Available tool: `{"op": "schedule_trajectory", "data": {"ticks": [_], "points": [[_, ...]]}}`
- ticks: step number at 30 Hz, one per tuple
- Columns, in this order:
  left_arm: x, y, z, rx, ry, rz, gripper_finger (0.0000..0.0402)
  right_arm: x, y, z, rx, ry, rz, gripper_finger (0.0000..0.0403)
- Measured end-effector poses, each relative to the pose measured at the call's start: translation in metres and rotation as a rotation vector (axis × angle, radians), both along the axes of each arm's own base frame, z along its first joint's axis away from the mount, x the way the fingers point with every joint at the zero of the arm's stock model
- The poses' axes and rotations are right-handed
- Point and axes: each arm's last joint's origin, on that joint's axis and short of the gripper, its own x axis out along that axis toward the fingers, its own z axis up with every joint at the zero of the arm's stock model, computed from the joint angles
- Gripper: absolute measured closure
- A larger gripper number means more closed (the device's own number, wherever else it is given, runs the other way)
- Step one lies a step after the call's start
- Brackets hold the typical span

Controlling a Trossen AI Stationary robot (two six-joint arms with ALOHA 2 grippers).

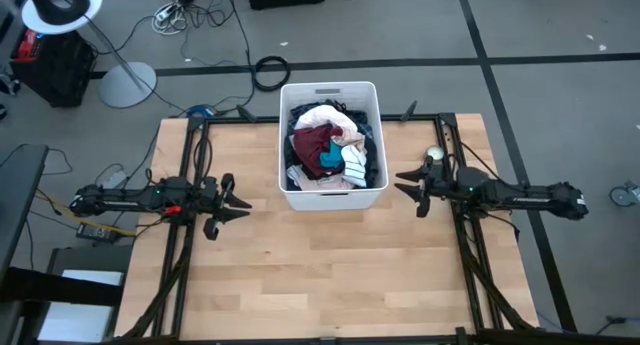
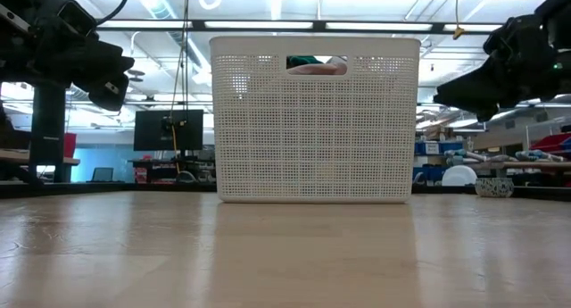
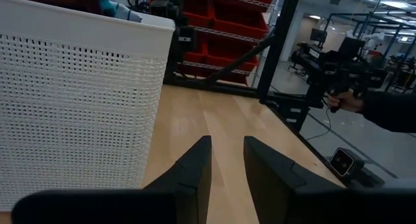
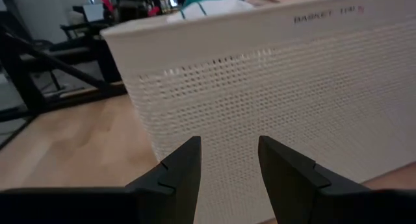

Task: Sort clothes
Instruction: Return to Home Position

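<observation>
ok, all the clothes [image 1: 330, 150] are piled in the white slotted basket [image 1: 283, 135], which sits at the far middle edge of the wooden worktop [image 1: 330, 275]. a maroon piece [image 1: 313, 142] lies on top of the heap, with a teal piece [image 1: 331, 162] touching it on the near side and white and pale pink pieces around them. the heap comes up to roughly rim level. at table height, teal and pink fabric shows through the handle slot [image 2: 314, 65].

the left gripper [image 1: 240, 198] hovers over the left side of the worktop. it is near the basket's front-left corner but clear of it, and it points inward. its fingers [image 3: 195, 178] are parted with a narrow gap and hold nothing. the right gripper [image 1: 400, 183] mirrors it on the right, just off the basket's right wall. it is parted a bit wider and is also empty. both sit raised well above the wood.

off past the worktop, on the near side, a person's hand [image 3: 339, 102] in a dark sleeve grips a dark device.
</observation>
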Motion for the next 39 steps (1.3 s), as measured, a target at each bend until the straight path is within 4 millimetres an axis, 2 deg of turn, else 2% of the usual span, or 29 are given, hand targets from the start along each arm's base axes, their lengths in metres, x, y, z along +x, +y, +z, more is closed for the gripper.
{"op": "schedule_trajectory", "data": {"ticks": [12,21,27,39], "points": [[0.0,0.0002,-0.0001,0.061,-0.008,0.007,0.0306,0.0032,-0.0016,-0.004,-0.017,0.055,-0.01,0.0247],[0.0034,0.0052,-0.0064,0.192,0.06,0.174,0.0306,0.0033,-0.0017,-0.0034,-0.018,0.048,-0.01,0.0247],[0.0055,0.0052,-0.0096,0.195,0.099,0.171,0.0306,0.0033,-0.0017,-0.0033,-0.018,0.048,-0.01,0.0247],[0.0062,0.0044,-0.007,0.193,0.067,0.148,0.0306,0.0034,-0.0017,-0.0031,-0.018,0.045,-0.011,0.0247]]}}
